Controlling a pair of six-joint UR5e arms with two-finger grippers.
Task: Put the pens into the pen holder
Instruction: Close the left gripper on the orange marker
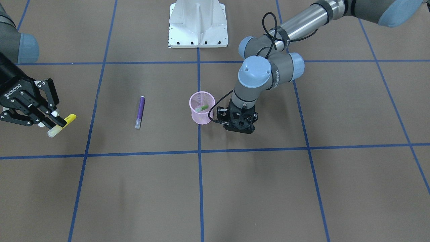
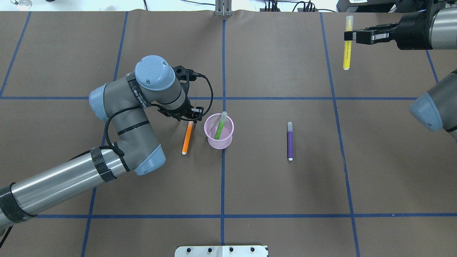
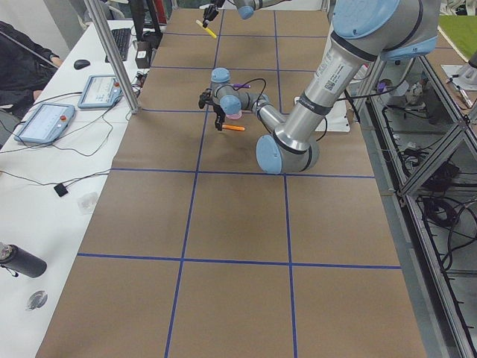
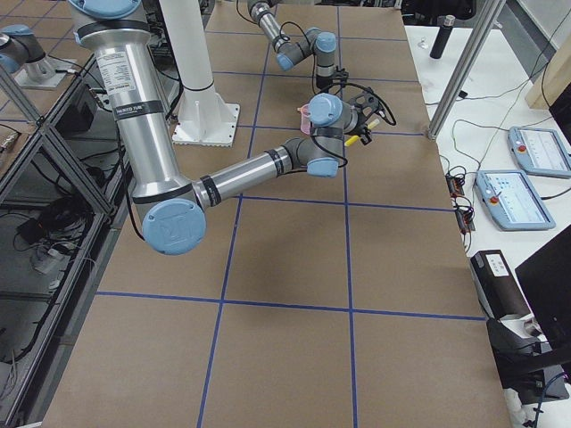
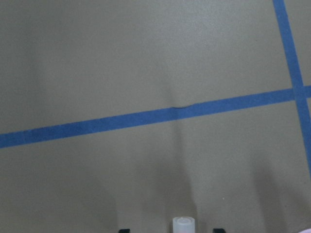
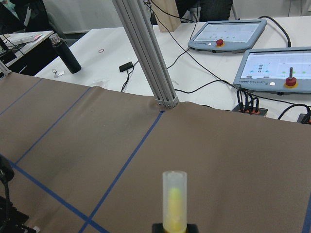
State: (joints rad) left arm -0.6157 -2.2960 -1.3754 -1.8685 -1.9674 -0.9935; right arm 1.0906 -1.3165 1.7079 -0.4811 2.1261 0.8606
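Observation:
The pink mesh pen holder [image 2: 219, 137] [image 1: 201, 116] stands mid-table with the green pen [image 2: 219, 129] [image 1: 202, 108] leaning inside it. The orange pen [image 2: 187, 139] lies just left of the holder. My left gripper [image 2: 191, 117] [image 1: 239, 127] points down over the orange pen's far end. In the left wrist view its fingertips [image 5: 124, 230] stand apart on either side of the pale cap [image 5: 183, 224], so it is open. The purple pen [image 2: 290, 141] [image 1: 140, 111] lies alone to the right. My right gripper [image 2: 348, 35] [image 1: 53, 119] is shut on the yellow pen [image 2: 346, 57] [image 1: 70, 118] [image 6: 174, 199], held above the far right of the table.
The white robot base [image 1: 198, 25] [image 2: 221, 251] sits at the table's near edge. Blue tape lines [image 2: 224, 71] grid the brown table. An aluminium post [image 6: 146, 53] and teach pendants [image 6: 228, 34] stand beyond the far edge.

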